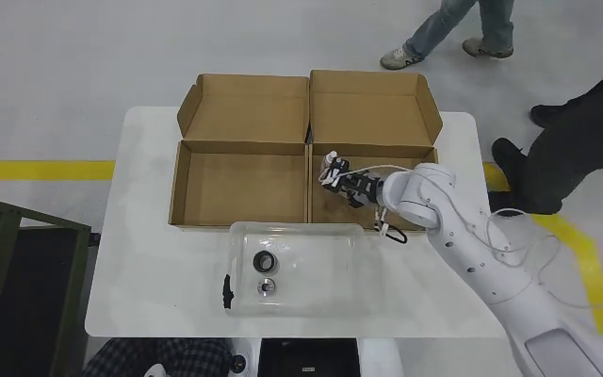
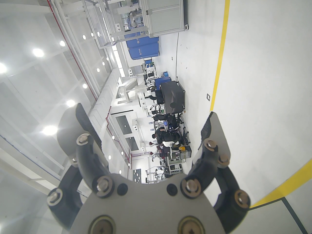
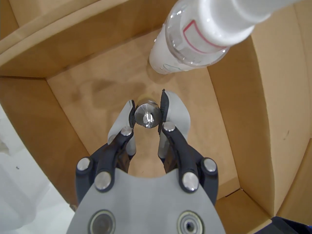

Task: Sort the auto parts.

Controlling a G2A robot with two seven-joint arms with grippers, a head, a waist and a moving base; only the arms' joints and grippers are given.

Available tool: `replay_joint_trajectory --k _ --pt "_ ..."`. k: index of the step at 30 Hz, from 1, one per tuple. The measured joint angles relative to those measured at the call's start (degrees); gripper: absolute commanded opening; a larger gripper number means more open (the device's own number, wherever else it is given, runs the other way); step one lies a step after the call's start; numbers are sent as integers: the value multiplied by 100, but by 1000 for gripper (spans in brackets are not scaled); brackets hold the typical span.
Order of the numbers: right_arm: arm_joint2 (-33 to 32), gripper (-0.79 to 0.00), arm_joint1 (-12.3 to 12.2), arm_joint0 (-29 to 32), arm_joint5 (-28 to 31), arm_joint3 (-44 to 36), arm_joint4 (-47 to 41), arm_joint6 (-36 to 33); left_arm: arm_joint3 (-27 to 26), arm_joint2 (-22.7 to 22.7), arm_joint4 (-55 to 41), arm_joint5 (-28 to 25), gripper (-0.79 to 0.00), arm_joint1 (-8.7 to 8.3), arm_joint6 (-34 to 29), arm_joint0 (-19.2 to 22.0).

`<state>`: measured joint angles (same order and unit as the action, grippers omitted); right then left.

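Right claw (image 3: pixel 147 105) is clamped on a metal cylinder (image 3: pixel 147 119), axis pointed at the right cardboard box (image 3: pixel 234 122) floor directly below.

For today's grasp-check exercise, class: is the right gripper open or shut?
Shut on the metal part: the right gripper pinches its two sides, inside the cardboard box.

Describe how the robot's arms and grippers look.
The right arm is glossy white with rounded joints and thin white cables looped alongside. Both the right gripper and left gripper have grey metal plates, black linkages with silver bolts, and pale jaws with black ribbed pads.
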<state>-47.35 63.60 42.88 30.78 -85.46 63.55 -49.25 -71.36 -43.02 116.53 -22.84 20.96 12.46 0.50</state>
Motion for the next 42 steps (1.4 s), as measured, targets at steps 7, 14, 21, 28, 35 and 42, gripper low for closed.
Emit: replay_joint_trajectory --k 7,14,21,28,35,42 --pt "123 -474 80 -108 -60 208 18 20 0 0 0 0 0 0 0 0" --pt "46 -437 86 -71 -85 91 3 -6 0 0 0 0 0 0 0 0" --pt "-461 -431 -69 335 0 -582 -87 21 0 0 0 0 0 0 0 0" --pt "-1164 -416 -289 1192 131 -1769 -186 148 0 0 0 0 0 0 0 0" --pt "-1498 -409 -416 1958 335 -2839 -128 349 0 0 0 0 0 0 0 0" --pt "-1282 -403 -432 2329 506 -3454 154 671 0 0 0 0 0 0 0 0"
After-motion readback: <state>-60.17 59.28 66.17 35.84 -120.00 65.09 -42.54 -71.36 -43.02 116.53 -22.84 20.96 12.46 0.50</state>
